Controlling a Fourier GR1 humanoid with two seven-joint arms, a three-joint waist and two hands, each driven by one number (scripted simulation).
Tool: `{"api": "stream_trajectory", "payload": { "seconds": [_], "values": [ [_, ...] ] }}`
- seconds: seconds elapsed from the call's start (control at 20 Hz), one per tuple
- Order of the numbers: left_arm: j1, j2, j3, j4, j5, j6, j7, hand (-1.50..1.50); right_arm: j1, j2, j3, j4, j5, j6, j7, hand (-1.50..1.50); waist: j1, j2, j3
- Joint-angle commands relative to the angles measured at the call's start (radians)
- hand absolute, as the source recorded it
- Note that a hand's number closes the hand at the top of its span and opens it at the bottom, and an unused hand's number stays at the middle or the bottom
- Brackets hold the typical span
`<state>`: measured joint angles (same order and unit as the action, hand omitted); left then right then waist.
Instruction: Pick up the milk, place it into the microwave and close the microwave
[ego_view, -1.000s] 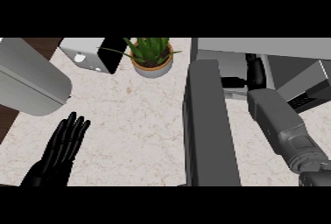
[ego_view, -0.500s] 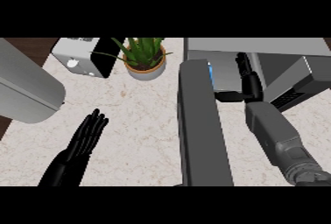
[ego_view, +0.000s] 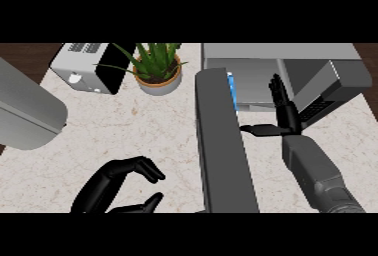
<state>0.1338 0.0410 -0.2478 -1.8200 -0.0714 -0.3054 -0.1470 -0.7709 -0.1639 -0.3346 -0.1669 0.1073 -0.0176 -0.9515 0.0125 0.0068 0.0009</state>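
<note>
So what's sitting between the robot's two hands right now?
In the head view, the open microwave door stands edge-on between the curled left hand and the straight-fingered right hand, which is drawing back from the microwave.

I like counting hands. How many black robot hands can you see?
2. The left hand is low over the counter, fingers curled. The right hand draws back, fingers straight, beside the open microwave door.

The open microwave door (ego_view: 221, 145) stands like a wall across the desk (ego_view: 148, 135), dividing it in two. Left of it, a wide bare area lies between the door and the grey appliance (ego_view: 26, 112). At the back, the plant pot (ego_view: 159, 80) and toaster (ego_view: 88, 67) block passage.
</note>
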Motion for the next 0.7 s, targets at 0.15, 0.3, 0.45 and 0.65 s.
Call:
{"api": "stream_trajectory", "payload": {
  "seconds": [0.15,0.3,0.45,0.65],
  "values": [
    [-0.044,-0.022,-0.040,0.101,-0.046,0.012,0.018,1.50,0.187,0.032,0.061,-0.161,-0.001,0.068,-0.040,-1.50,-0.032,-0.016,-0.002],
    [-0.166,-0.026,-0.036,0.209,-0.129,0.056,0.011,1.50,0.266,0.021,0.085,-0.217,0.004,0.103,-0.060,-1.50,-0.041,-0.015,-0.003],
    [-0.176,-0.025,-0.113,0.301,-0.154,0.008,0.003,1.50,0.255,-0.015,0.086,-0.300,-0.017,0.137,0.026,-1.50,-0.048,-0.017,-0.003],
    [-0.249,-0.041,-0.148,0.400,-0.143,0.015,0.005,1.50,0.426,0.034,0.135,-0.494,-0.022,0.129,0.016,-1.50,-0.049,-0.016,-0.004]
  ]
}}
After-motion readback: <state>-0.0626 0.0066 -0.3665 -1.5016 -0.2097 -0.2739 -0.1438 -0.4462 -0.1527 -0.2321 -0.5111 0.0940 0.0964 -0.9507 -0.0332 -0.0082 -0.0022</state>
